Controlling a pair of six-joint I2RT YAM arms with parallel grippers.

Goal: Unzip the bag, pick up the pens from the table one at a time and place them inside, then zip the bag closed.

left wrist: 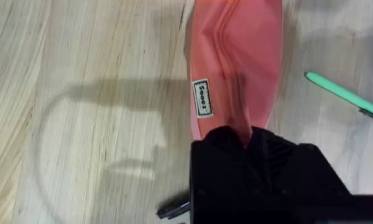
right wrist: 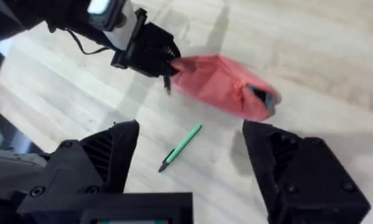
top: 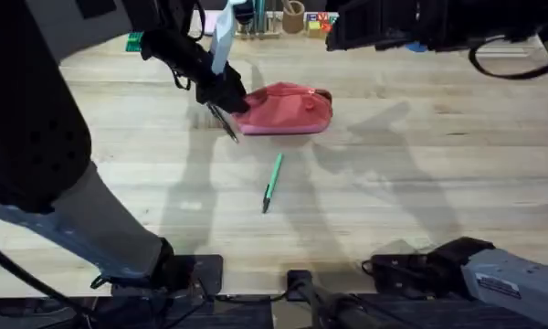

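Note:
The salmon-pink bag (top: 288, 110) lies on the table (top: 420, 183), back of centre, its zipper running along the top. My left gripper (top: 226, 94) is shut on the bag's left end (left wrist: 236, 68), with the fabric pinched between the black fingers (left wrist: 224, 143). The black pen (top: 225, 122) lies just beside that end, partly under the gripper. The green pen (top: 272, 183) rests alone in front of the bag. My right arm (top: 411, 23) hangs high at the back right. Seen from the right wrist, the right gripper (right wrist: 191, 134) is open, well above the bag (right wrist: 221, 84) and the green pen (right wrist: 181, 147).
A wooden rack, a small wooden cup with a stick in it and small coloured items line the table's back edge. A green object (top: 132, 41) sits at the back left. Bare wood stretches to the right of the bag and in front of it.

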